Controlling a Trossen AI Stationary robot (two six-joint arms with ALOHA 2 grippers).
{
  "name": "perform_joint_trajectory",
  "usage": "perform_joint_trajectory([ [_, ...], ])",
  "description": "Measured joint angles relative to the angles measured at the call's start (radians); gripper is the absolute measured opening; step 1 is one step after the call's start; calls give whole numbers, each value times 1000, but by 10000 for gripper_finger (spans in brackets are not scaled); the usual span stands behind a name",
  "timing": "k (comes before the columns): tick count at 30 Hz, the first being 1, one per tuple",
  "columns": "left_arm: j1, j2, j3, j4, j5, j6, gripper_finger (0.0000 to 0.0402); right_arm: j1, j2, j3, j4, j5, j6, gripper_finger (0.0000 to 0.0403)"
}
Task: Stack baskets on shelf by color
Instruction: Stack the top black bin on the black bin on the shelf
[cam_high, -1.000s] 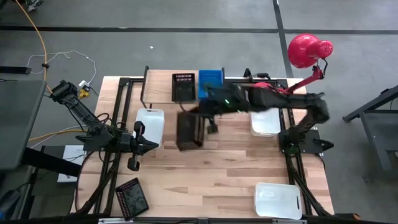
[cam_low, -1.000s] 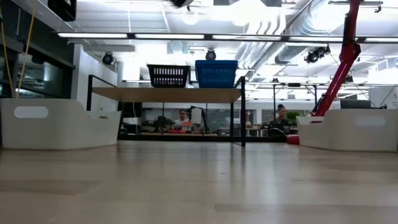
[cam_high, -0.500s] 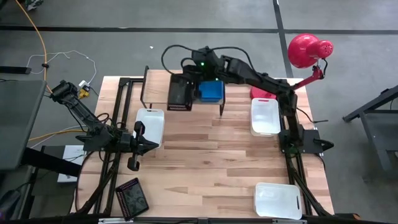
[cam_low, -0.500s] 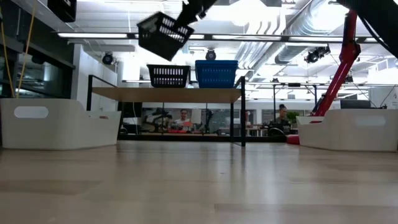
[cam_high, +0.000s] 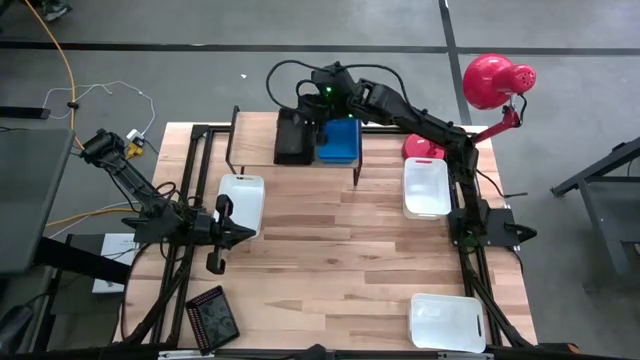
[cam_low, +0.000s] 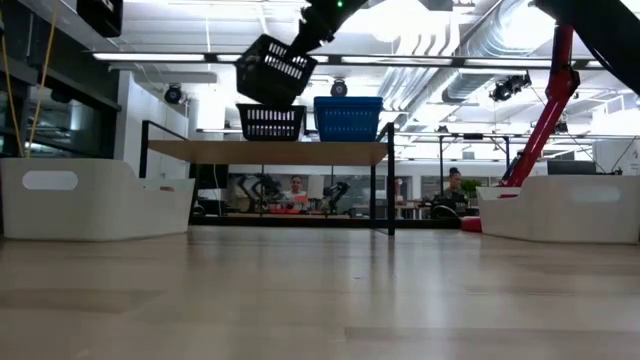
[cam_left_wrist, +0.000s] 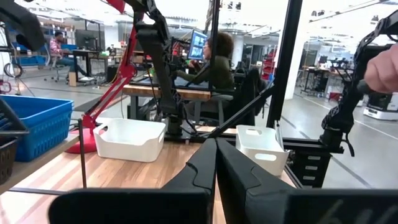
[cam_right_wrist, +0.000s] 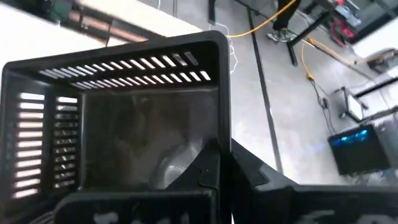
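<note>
Left pincer: idle at the worktop's left edge, fingers pressed together, holding nothing. Black mesh-sided plastic basket, flat: near front-left corner, well apart from all else. White rounded-corner plastic bin: just beside the left pincer. Low shelf, light wood top on thin black legs: at the worktop's far edge. Black mesh-sided basket, resting: on the shelf's middle part, close to but not touching a blue slatted plastic basket to its right. Black mesh-sided basket, carried: clamped by its rim in the right pincer, tilted, hanging just above the resting black one; judged to need levelling, then a straight descent to nest. Two white bins: right side, unstacked.
</note>
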Motion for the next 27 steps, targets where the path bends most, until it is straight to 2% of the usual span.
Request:
perform_joint_trajectory([
  [6, 0, 0, 0, 0, -1, 0, 0, -11, 16, -1, -22, -18, -118, 0],
  [22, 0, 1, 0, -2, -1, 0, 0, -18, 23, -1, -5, -7, -125, 1],
  [27, 0, 1, 0, -2, -1, 0, 0, -18, 23, -1, -5, -3, -118, 24],
])
